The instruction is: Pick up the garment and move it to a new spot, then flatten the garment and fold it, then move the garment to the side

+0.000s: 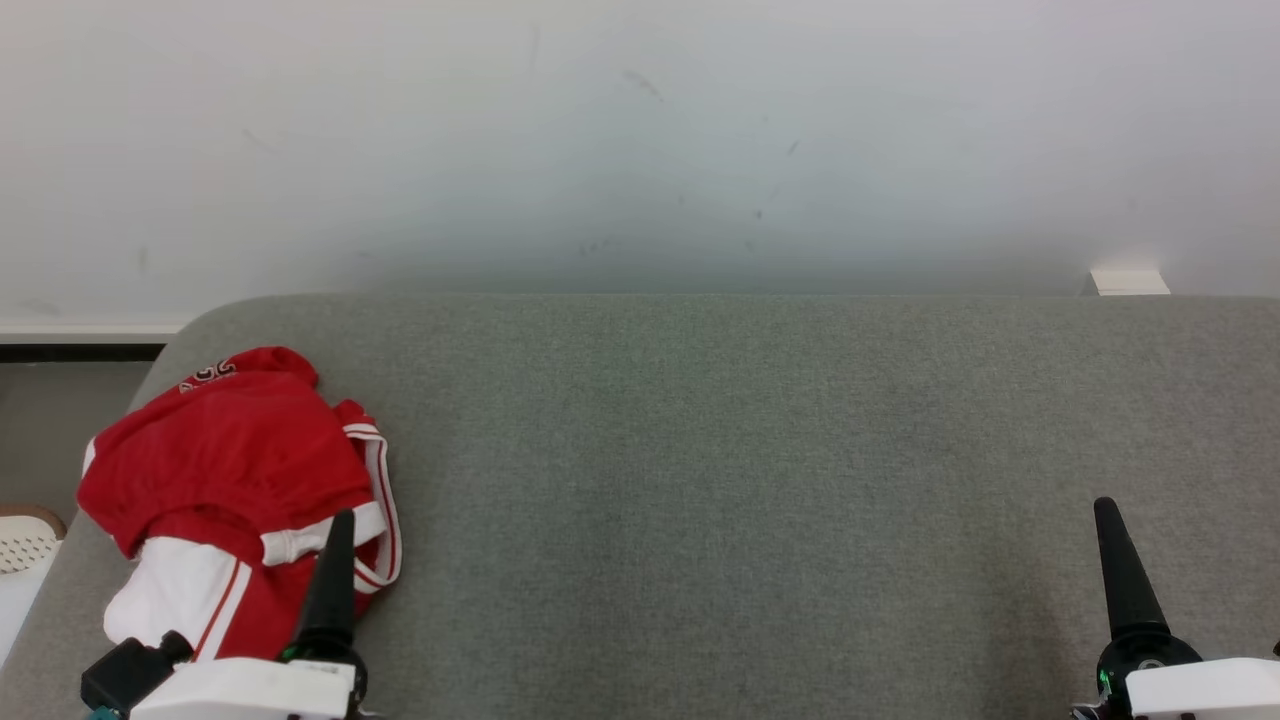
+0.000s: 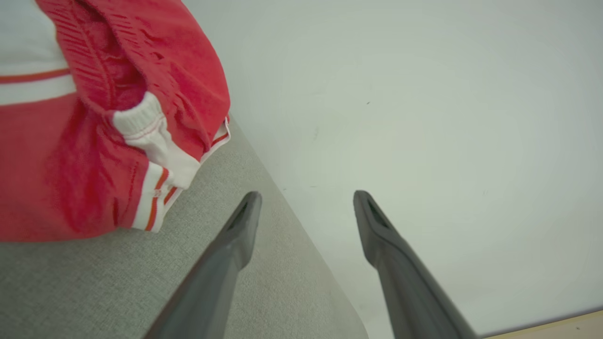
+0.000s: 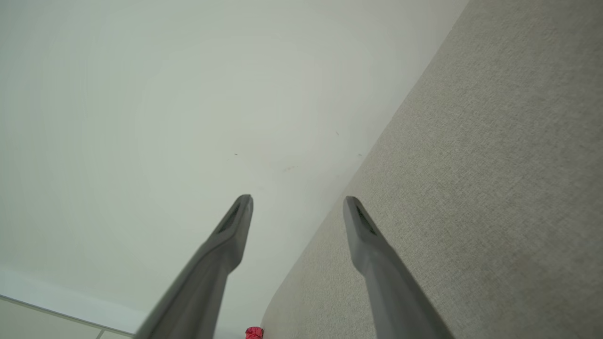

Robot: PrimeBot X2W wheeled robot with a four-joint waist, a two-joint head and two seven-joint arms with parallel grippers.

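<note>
Left gripper (image 2: 307,195) sits closest to the lens, its two dark fingers spread wide apart with nothing between them. The red and white garment (image 2: 70,179) lies bunched just ahead of it and to its outer side, near the fingertips but not touching them in the wrist view. From the head, one finger (image 1: 335,570) of this gripper stands in front of the garment's (image 1: 230,450) near hem. Beyond the garment the grey table (image 1: 750,450) curves round a far corner, and its outer edge runs close along the garment's far side, with floor (image 1: 60,420) past it. Right gripper (image 3: 297,200) is well away on the other side, its fingers likewise parted and holding nothing. Between the two grippers, and ahead of both, stretches a broad bare run of grey cloth up to the table's straight far edge. That edge meets a pale wall (image 1: 640,130). In each wrist view it passes diagonally between the fingers. A small white box (image 1: 1128,282) sits at the far edge, ahead of the right gripper. A scrap of red (image 3: 253,333) shows low between that gripper's fingers.
</note>
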